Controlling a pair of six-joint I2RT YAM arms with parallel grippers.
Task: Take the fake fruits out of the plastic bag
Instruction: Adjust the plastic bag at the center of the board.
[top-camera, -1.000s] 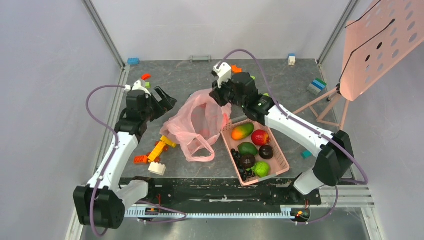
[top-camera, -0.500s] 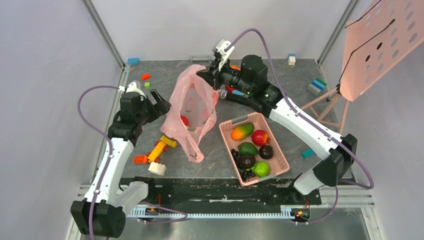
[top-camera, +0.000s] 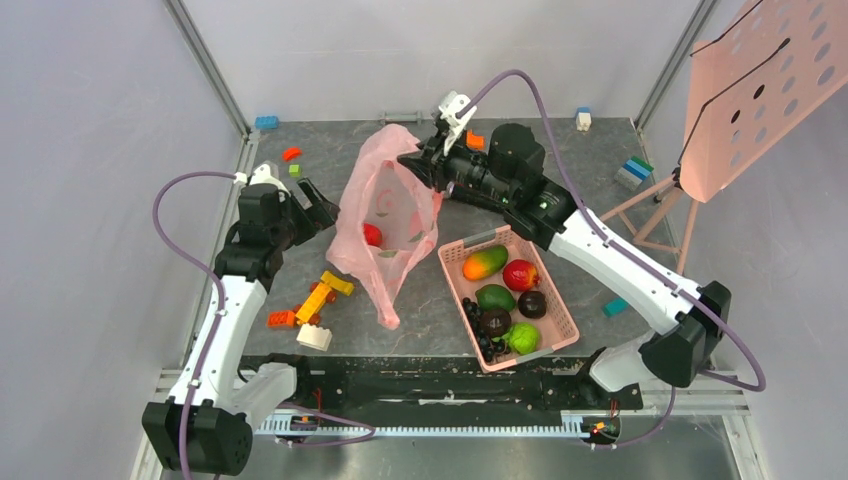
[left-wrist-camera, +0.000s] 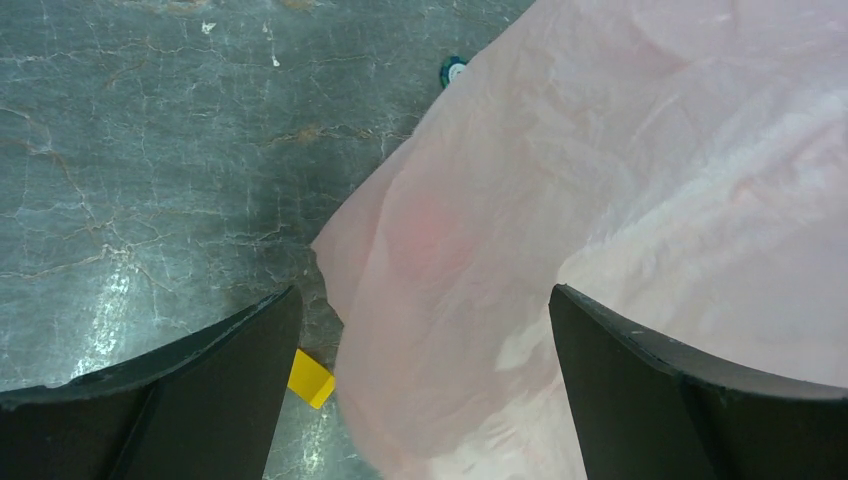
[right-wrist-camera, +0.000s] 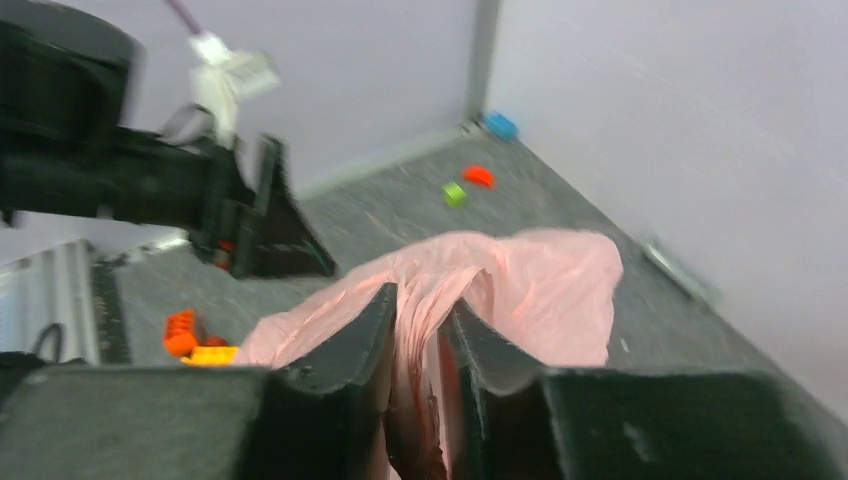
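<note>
The left gripper's (left-wrist-camera: 422, 300) two black fingers (left-wrist-camera: 190, 400) stand wide apart at the bottom edge. Between them shows the thin crinkly translucent pink plastic bag (left-wrist-camera: 620, 190), seen against the grey cracked-looking tabletop (left-wrist-camera: 150, 150). A small yellow block (left-wrist-camera: 310, 378) lies just beside the left finger.

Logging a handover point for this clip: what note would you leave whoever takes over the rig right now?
Right gripper: shut on the plastic bag, holding its top up off the table.
Left gripper: open, beside the bag, holding nothing.
Done: several fruits lie in the pink basket.
Left: one red fruit shows through the bag; get it out.
</note>
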